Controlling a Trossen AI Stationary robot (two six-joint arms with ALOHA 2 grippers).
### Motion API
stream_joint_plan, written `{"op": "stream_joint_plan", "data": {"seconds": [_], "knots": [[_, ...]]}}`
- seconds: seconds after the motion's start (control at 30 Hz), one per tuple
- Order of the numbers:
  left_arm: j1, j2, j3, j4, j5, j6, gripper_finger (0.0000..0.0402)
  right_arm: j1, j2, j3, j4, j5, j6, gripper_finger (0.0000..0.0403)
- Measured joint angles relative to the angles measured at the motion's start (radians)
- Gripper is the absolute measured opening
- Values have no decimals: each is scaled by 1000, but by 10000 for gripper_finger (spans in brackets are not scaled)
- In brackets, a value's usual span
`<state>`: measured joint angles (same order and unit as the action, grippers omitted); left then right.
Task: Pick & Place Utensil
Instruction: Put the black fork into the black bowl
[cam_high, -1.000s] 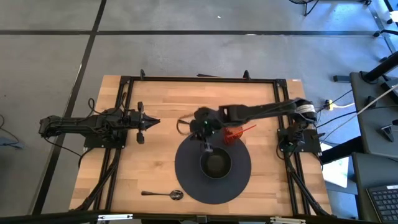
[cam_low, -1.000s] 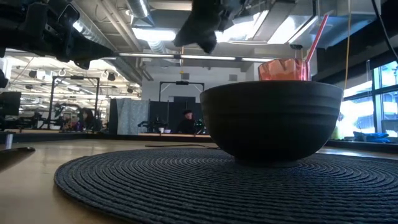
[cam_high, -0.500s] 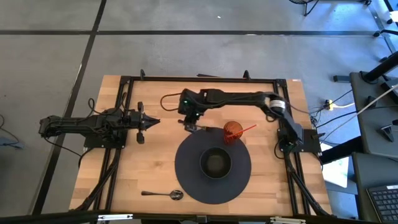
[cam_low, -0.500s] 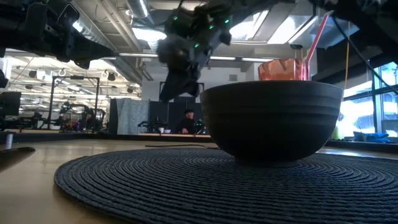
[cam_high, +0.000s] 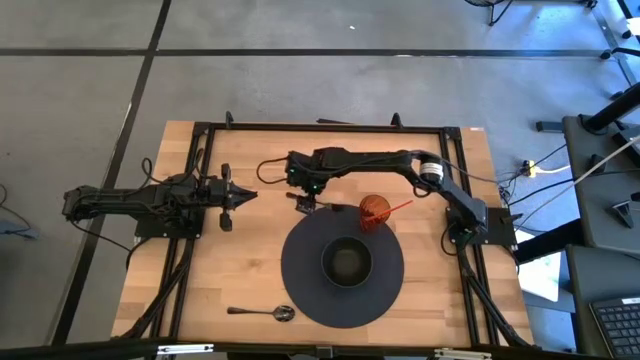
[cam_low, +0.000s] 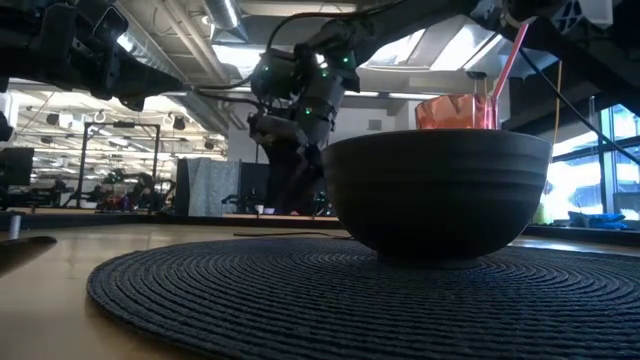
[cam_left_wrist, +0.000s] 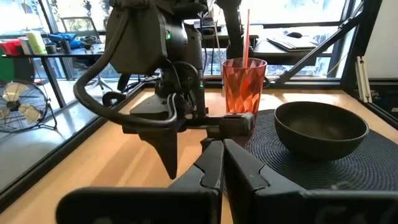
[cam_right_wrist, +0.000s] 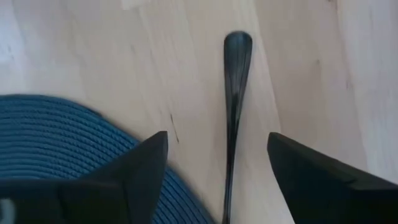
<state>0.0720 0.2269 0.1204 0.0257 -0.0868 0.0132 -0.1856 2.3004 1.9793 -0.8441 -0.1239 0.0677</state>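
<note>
The left gripper's (cam_left_wrist: 222, 163) two dark fingers are pressed together. Just beyond them the right gripper (cam_left_wrist: 189, 146) hangs over the wooden table (cam_left_wrist: 93, 162), fingers pointing down and spread. Behind stands an orange faceted plastic cup (cam_left_wrist: 244, 84) with a red straw (cam_left_wrist: 246, 34); a dark bowl (cam_left_wrist: 320, 129) sits on a round dark woven placemat (cam_left_wrist: 373, 167).

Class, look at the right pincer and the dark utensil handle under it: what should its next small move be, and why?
Probably lower straight down and close. The right pincer stands open over the bare wood, with the dark utensil handle lying lined up between its two fingers, just off the round mat's edge. Nothing is gripped yet, so descending onto the handle seems the natural step.
</note>
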Motion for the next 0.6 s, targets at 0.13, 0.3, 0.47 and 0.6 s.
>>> {"op": "stream_joint_plan", "data": {"seconds": [0.13,0.3,0.47,0.6], "knots": [[0,0,0,0,0,0,5,-7,0,-9,3,0,13,272],[0,0,0,0,0,0,8,-13,-1,-8,4,5,19,264],[0,0,0,0,0,0,5,-20,-1,-8,1,60,44,263],[0,0,0,1,0,0,4,-28,19,-8,-26,60,54,263]]}}
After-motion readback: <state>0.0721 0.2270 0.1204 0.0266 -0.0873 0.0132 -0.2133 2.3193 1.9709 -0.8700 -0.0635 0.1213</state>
